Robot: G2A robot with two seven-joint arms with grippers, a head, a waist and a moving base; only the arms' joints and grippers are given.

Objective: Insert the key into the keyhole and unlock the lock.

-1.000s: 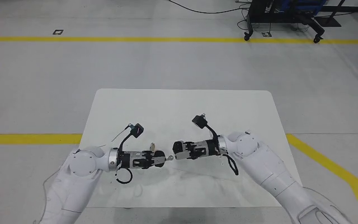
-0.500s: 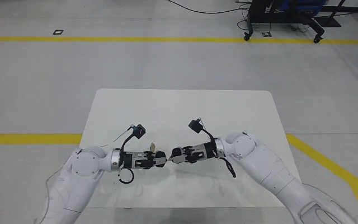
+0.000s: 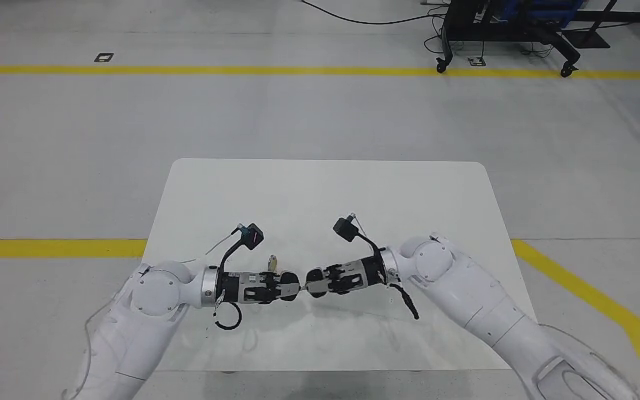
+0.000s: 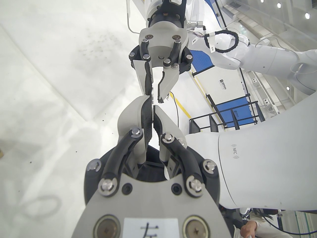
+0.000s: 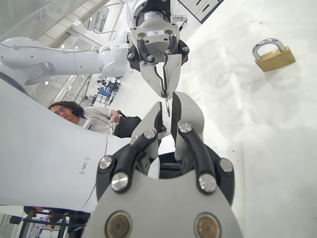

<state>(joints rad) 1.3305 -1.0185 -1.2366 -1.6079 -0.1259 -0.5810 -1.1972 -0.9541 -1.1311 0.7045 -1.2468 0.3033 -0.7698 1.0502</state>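
Inside the narrowly open right gripper (image 5: 168, 100) hung the key (image 5: 167, 106), pinched by the left gripper (image 5: 164, 94); the lock (image 5: 274, 60) lay near the left gripper.

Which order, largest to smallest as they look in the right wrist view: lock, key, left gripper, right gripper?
1. right gripper, which is closest to the camera, so its true size against the other gripper is unsure
2. left gripper
3. lock
4. key
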